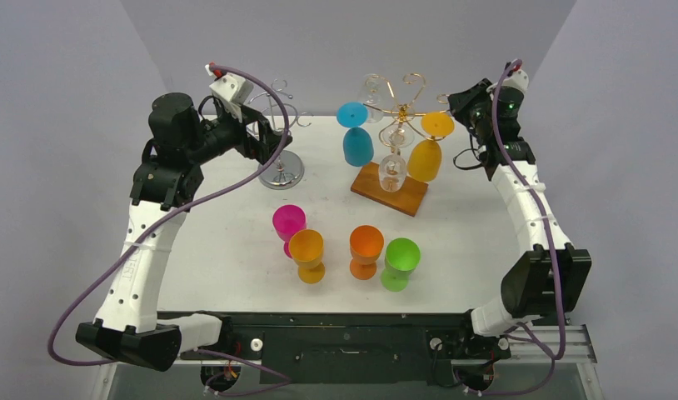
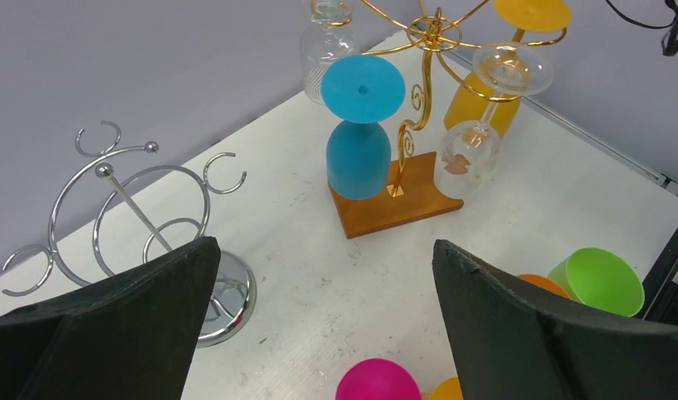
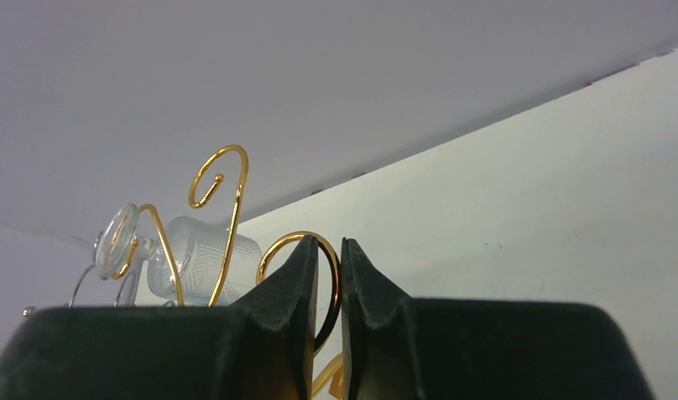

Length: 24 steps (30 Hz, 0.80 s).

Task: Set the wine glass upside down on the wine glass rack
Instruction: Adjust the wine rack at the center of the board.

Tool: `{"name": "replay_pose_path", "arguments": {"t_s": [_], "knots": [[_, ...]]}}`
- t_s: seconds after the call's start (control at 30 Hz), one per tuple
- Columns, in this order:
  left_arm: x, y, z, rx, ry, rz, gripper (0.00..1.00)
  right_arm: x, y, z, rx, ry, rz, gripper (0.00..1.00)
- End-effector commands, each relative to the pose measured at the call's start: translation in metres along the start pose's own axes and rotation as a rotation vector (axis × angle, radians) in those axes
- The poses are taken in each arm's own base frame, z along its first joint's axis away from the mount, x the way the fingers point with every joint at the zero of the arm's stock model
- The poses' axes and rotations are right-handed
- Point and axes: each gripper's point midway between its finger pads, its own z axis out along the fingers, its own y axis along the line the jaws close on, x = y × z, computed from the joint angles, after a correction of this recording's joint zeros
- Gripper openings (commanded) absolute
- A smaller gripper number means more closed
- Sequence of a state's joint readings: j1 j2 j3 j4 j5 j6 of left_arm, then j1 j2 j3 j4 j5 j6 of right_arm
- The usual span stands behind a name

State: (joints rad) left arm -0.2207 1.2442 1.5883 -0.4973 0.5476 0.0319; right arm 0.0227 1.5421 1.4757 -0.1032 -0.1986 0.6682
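Task state, seen from above. On the gold wire rack with a wooden base (image 1: 400,108), at the far centre of the table, we find a blue plastic wine glass (image 1: 356,137), an amber-yellow plastic wine glass (image 1: 425,158) and a clear glass wine glass (image 1: 392,171) hanging bowl-down. We judge this part done.

Four plastic wine glasses stand upright and unhung in the near centre: a magenta one (image 1: 288,223), a yellow one (image 1: 306,252) touching or just in front of it, an orange one (image 1: 366,247) and a green one (image 1: 401,260). The chrome wire rack on a round foot (image 1: 279,133), far left, carries nothing.

The left gripper (image 2: 325,248) hangs with jaws wide apart beside the chrome rack, holding nothing. The right gripper (image 3: 329,243) has its jaws drawn almost together on the gold rack's right arm.

The white tabletop (image 1: 486,217) shows faint scuffs. Plain grey walls (image 1: 336,42) enclose it.
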Motion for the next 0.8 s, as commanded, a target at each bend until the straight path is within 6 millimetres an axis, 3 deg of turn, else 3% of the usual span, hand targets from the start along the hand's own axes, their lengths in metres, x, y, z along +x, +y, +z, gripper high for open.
{"name": "replay_pose_path", "arguments": {"t_s": [0.0,0.3,0.4,0.57,0.77], "knots": [[-0.005,-0.002,-0.009,-0.011,-0.024,0.028,0.98,0.002,-0.006,-0.028,0.134,-0.112,-0.016,0.00],[-0.004,-0.006,-0.017,-0.014,-0.026,0.047,0.98,0.014,-0.002,-0.057,0.235,-0.231,0.081,0.00],[-0.002,-0.006,-0.020,-0.018,-0.024,0.054,0.98,0.020,-0.003,-0.058,0.233,-0.220,0.081,0.16],[-0.001,-0.008,-0.022,-0.015,-0.019,0.058,0.98,0.015,-0.005,-0.056,0.226,-0.172,0.061,0.39],[0.007,-0.007,-0.020,-0.012,0.011,0.035,0.97,-0.002,0.012,-0.066,0.129,-0.105,-0.071,0.71]]}}
